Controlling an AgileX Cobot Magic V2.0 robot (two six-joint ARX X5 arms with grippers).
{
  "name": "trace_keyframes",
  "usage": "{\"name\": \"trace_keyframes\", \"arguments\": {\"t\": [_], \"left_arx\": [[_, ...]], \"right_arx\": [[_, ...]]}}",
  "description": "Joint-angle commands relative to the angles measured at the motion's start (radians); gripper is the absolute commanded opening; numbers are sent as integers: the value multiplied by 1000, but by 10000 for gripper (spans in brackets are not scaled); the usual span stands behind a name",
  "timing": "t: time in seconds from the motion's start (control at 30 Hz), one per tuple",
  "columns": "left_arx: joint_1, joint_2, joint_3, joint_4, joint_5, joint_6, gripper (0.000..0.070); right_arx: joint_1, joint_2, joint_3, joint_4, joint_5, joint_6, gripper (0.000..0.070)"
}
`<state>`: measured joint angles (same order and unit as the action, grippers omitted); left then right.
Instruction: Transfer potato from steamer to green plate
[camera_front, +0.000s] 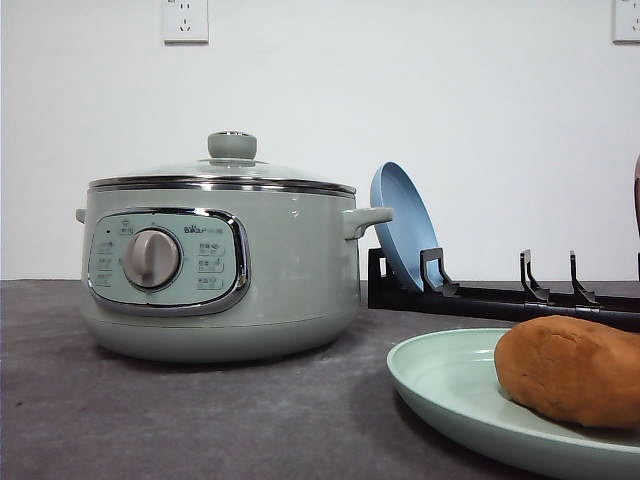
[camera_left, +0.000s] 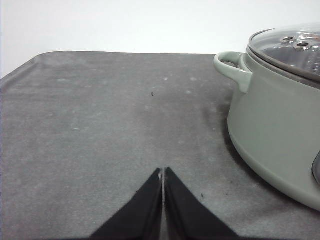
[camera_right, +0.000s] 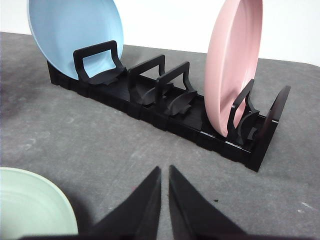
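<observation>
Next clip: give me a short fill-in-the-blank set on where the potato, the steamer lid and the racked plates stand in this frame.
1. The potato lies on the ____ plate.
2. The steamer has its glass lid ____.
3. In the black rack stand a blue plate and a ____ plate.
4. The fingers of the left gripper are ____.

Missing words: green; on; pink; shut.

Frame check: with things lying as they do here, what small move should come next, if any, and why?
Probably none beyond holding both arms clear. The potato already lies on the green plate, and the steamer has its glass lid on. The left end effector and right end effector look shut and empty over the table, so the transfer seems done.
</observation>
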<state>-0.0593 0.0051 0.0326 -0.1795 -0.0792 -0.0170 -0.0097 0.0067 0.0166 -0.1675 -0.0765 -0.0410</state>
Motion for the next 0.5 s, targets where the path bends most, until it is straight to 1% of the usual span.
{"name": "trace_keyframes", "arguments": {"t": [0.0, 0.47], "left_arx": [[0, -2, -21, -7, 1, 5, 0], [0, -2, -21, -7, 1, 5, 0]], "right_arx": [[-2, -3, -5, 5, 2, 19, 17], [-2, -3, -5, 12, 2, 19, 17]]}}
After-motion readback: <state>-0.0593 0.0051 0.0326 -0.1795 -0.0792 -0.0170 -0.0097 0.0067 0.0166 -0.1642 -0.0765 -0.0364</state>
